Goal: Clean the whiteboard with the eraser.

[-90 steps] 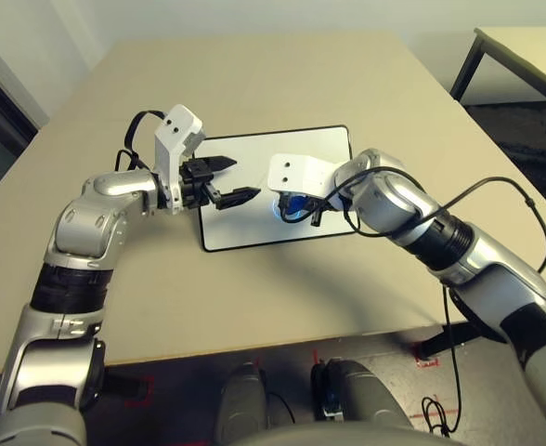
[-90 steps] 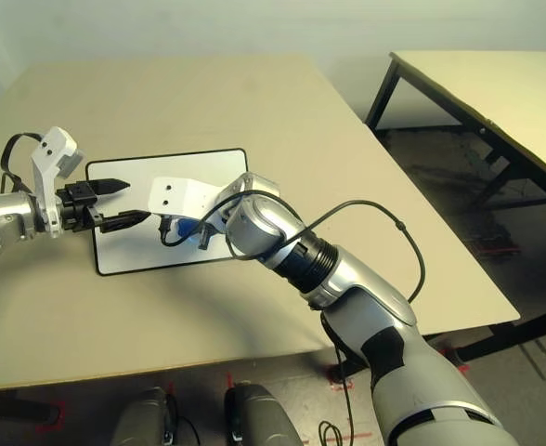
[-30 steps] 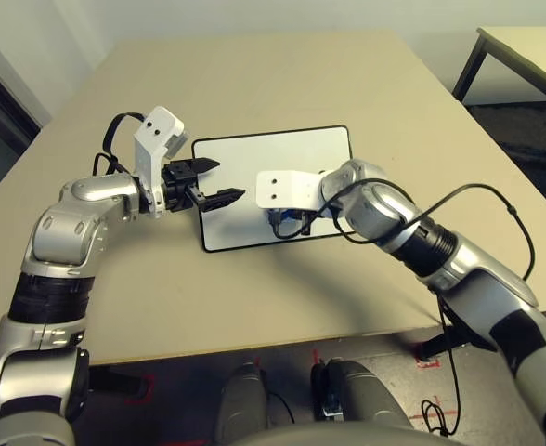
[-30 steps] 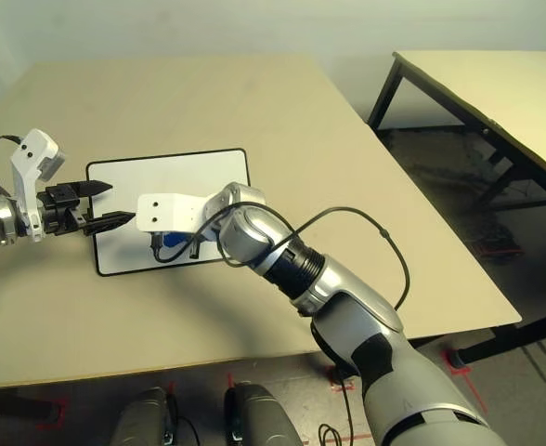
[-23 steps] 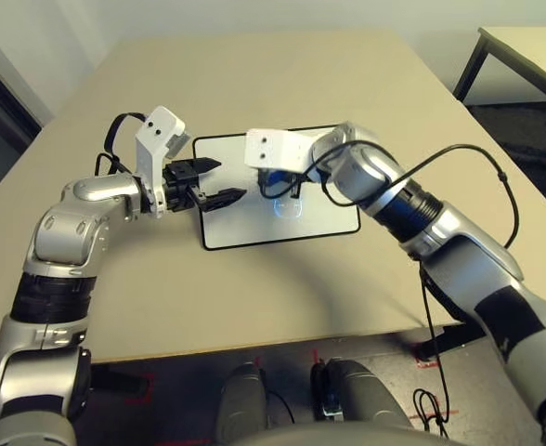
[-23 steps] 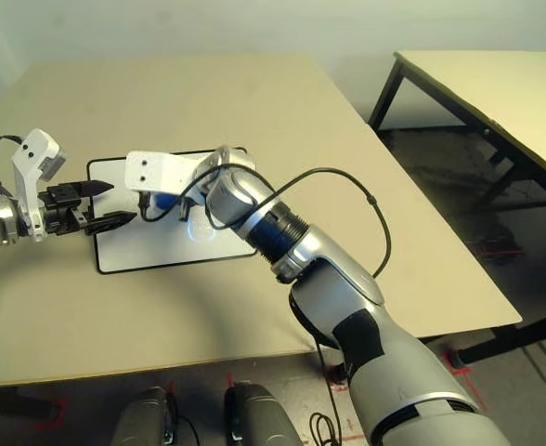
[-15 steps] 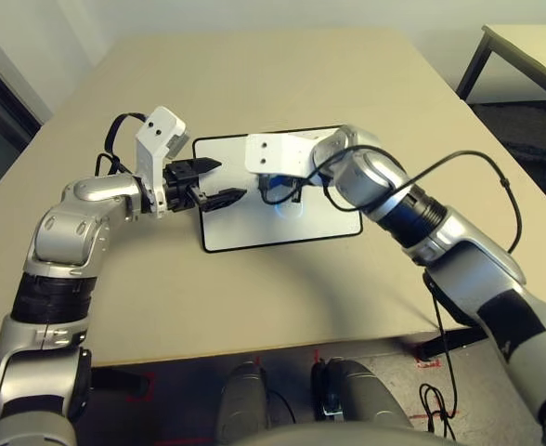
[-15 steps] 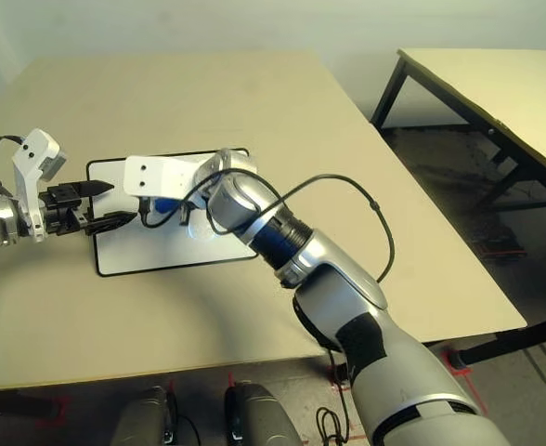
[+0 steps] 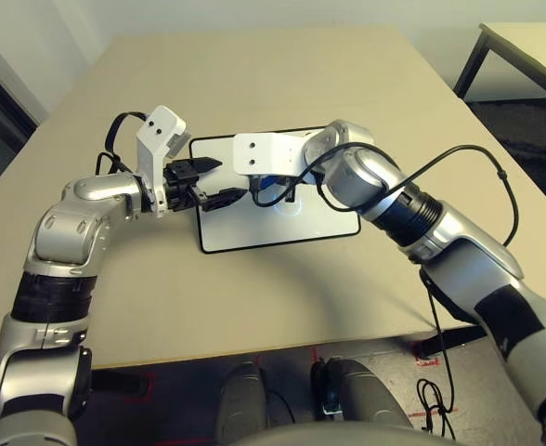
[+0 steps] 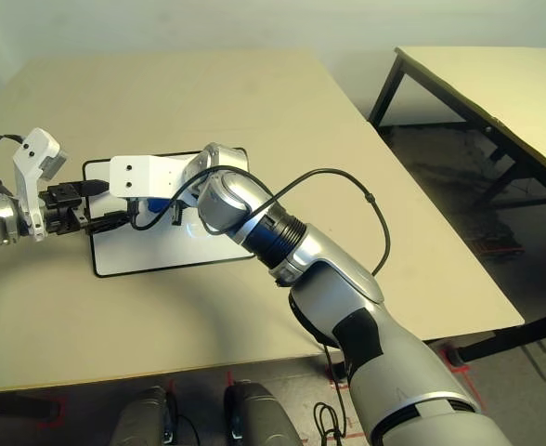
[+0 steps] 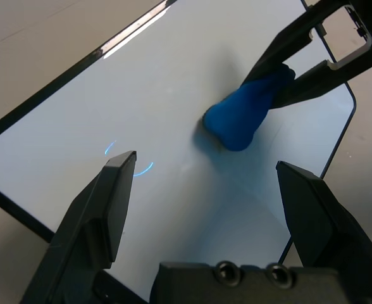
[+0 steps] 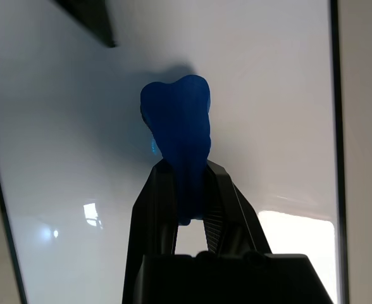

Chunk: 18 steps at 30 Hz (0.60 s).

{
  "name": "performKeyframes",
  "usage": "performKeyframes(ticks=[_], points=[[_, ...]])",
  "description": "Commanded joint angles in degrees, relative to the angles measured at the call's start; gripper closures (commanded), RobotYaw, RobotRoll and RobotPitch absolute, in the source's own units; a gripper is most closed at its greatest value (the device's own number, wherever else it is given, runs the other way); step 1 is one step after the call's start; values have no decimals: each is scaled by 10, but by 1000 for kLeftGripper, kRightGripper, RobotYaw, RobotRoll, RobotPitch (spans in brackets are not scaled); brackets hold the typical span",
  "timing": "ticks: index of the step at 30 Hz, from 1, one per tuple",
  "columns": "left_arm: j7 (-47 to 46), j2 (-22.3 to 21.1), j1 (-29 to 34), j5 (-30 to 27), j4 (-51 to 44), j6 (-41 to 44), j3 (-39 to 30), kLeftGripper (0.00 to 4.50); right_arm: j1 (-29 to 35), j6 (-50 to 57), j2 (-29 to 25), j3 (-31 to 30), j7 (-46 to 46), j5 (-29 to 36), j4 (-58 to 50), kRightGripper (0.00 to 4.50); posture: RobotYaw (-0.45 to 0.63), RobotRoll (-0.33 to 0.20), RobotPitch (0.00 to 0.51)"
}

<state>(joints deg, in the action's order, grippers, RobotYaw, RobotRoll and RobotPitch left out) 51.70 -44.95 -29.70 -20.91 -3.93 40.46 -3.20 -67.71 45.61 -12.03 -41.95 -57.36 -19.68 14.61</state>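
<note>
Your right gripper (image 12: 189,174) pinches the soft-looking bright blue eraser (image 12: 179,120) between its two black fingers, with the block's free end reaching out past the tips, low over the glossy white rectangular whiteboard (image 9: 301,232) with its thin black frame. The board lies flat on the beige table (image 9: 189,307). Your left gripper (image 9: 234,180), black and empty, has its fingers spread over the board's left end, near the right one. Whether the eraser is pressed fully to the surface, you can't tell for certain. Next, you likely want to keep that pinch firm and draw the eraser in level strokes with light, even pressure. Steer away from the left gripper's fingers, or back that arm off first, since a stroke further left could knock into them.
</note>
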Motion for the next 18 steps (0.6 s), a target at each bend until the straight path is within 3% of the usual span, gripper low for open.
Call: performKeyframes(ticks=[1,5,11,18], points=[[1,0,4,-2,1,0,4,0,27,14,-11,-28,-22,-7,-37,3948,20,0,98],[1,0,5,-2,0,1,4,0,25,13,-10,-26,-21,-10,-25,3949,20,0,100],[6,-6,10,-1,-3,3,6,0,-24,-20,36,14,24,-7,75,3949,27,0,99],[17,-26,24,-4,-14,18,5,0,16,1,22,-17,-6,-15,17,3950,34,0,98]])
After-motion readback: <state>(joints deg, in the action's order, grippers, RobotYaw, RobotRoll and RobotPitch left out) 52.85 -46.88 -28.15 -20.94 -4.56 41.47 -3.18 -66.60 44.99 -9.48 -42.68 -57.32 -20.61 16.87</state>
